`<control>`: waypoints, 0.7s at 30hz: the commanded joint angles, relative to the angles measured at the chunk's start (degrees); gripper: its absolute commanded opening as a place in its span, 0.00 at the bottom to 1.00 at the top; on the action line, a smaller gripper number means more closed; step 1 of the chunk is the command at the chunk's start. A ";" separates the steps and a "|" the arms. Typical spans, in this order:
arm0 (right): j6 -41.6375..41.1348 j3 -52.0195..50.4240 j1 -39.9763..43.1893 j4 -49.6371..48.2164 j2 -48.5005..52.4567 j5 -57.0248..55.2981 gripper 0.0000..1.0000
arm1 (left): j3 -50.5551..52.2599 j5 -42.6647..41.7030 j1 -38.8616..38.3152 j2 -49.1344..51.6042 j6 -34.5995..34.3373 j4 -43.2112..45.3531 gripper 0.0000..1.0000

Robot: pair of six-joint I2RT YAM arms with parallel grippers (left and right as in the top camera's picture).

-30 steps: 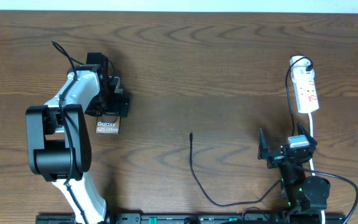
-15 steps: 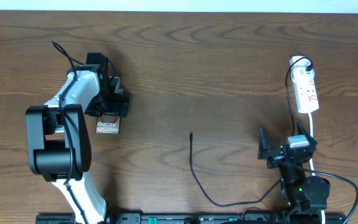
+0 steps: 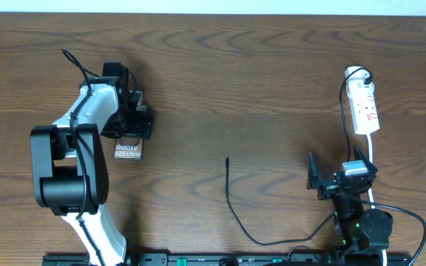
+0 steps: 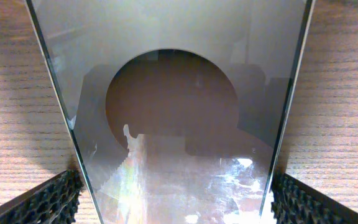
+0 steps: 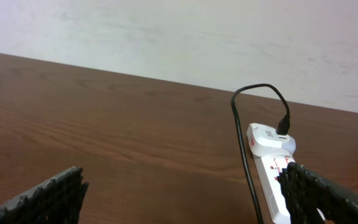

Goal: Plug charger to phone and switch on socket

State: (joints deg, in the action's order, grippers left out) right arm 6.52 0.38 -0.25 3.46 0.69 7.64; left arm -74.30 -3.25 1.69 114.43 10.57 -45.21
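Note:
The phone [image 3: 128, 151] lies on the table at the left, its "Galaxy" lettering showing. My left gripper [image 3: 134, 123] stands over its middle. In the left wrist view the glossy phone [image 4: 173, 112] fills the gap, and both pads [image 4: 58, 199] press its long edges. The charger cable [image 3: 231, 208] curls across the table's middle, its plug tip [image 3: 227, 158] lying free. The white socket strip [image 3: 364, 107] lies at the far right. My right gripper [image 3: 340, 173] is open and empty just in front of it. The strip also shows in the right wrist view [image 5: 272, 177].
A black cable [image 5: 244, 155] runs from the white plug [image 5: 267, 138] at the strip's far end back along its left side. A white cord [image 3: 373, 151] leads from the strip toward my right arm. The table's far edge meets a pale wall [image 5: 166, 37].

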 commanded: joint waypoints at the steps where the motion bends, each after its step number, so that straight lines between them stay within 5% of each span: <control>1: 0.39 -0.07 -0.59 0.26 -0.31 -0.61 0.99 | 2.10 -0.13 -0.22 0.76 0.37 -0.33 0.95; 21: 0.39 -0.07 -0.59 0.26 -0.31 -0.61 0.99 | 2.10 -0.13 -0.22 0.76 1.40 -0.28 0.95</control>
State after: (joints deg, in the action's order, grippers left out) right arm 6.50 0.38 -0.25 3.46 0.69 7.64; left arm -74.30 -3.25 1.69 114.43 10.83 -45.21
